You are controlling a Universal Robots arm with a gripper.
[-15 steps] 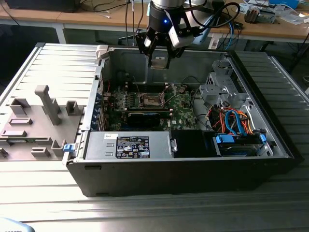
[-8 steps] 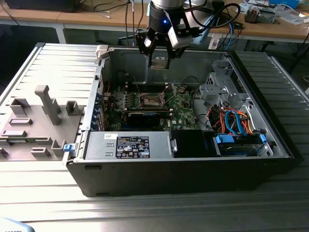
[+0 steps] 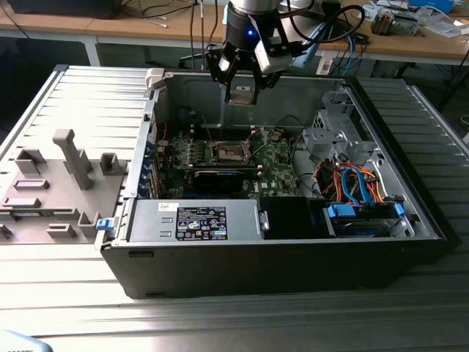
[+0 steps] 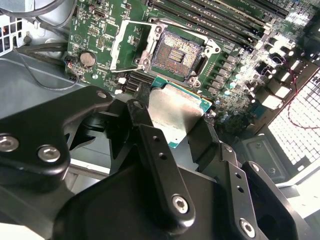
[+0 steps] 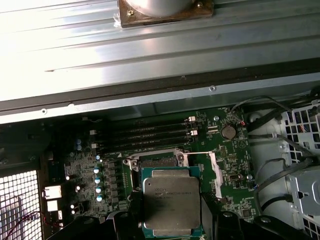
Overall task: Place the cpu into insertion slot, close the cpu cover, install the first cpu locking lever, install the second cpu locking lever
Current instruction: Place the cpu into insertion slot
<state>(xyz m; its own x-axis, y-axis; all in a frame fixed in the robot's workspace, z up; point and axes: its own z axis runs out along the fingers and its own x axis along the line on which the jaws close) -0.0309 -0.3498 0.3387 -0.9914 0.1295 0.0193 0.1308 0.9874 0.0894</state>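
Observation:
My gripper (image 3: 242, 94) hangs above the open computer case, shut on the cpu (image 3: 242, 92), a flat square chip with a silvery-tan top. In both wrist views the cpu (image 4: 175, 112) (image 5: 171, 199) sits clamped between the black fingers (image 4: 155, 150), held clear above the green motherboard (image 3: 275, 165). The insertion slot (image 4: 176, 55) lies just beyond the chip, dark, bare and silver-rimmed. In the first wrist view the insertion slot (image 5: 157, 161) is partly hidden behind the chip. The cpu cover (image 4: 125, 42) is swung open beside the socket. The locking levers are too thin to tell.
The case walls (image 3: 220, 99) enclose the board. A power supply (image 3: 198, 220) lies along the front, and a drive cage with orange and blue cables (image 3: 359, 187) is at the exterior view's right. Long memory slots (image 5: 145, 135) run beside the socket. A grey fixture (image 3: 58, 176) stands outside on the left.

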